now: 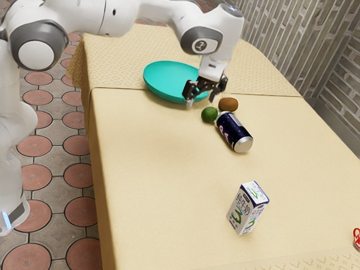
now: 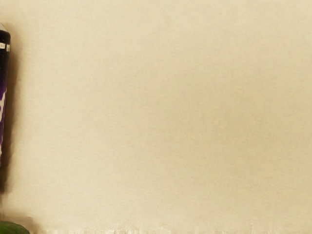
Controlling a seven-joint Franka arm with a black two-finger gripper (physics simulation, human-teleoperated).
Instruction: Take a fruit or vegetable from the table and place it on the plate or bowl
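Observation:
A green lime (image 1: 209, 114) lies on the tan tablecloth beside a brown kiwi (image 1: 228, 104). Behind them sits a teal plate (image 1: 166, 79). My gripper (image 1: 203, 96) hangs open just above the table, in front of the plate's near edge and slightly up and to the exterior view's left of the lime. Nothing is between its fingers. In the wrist view a sliver of the lime (image 2: 12, 227) shows at the corner, just under the hand.
A dark purple can (image 1: 234, 132) lies on its side right next to the lime and kiwi; its side shows in the wrist view (image 2: 4, 102). A small milk carton (image 1: 247, 207) stands nearer the front. The table's edge runs along the exterior view's left.

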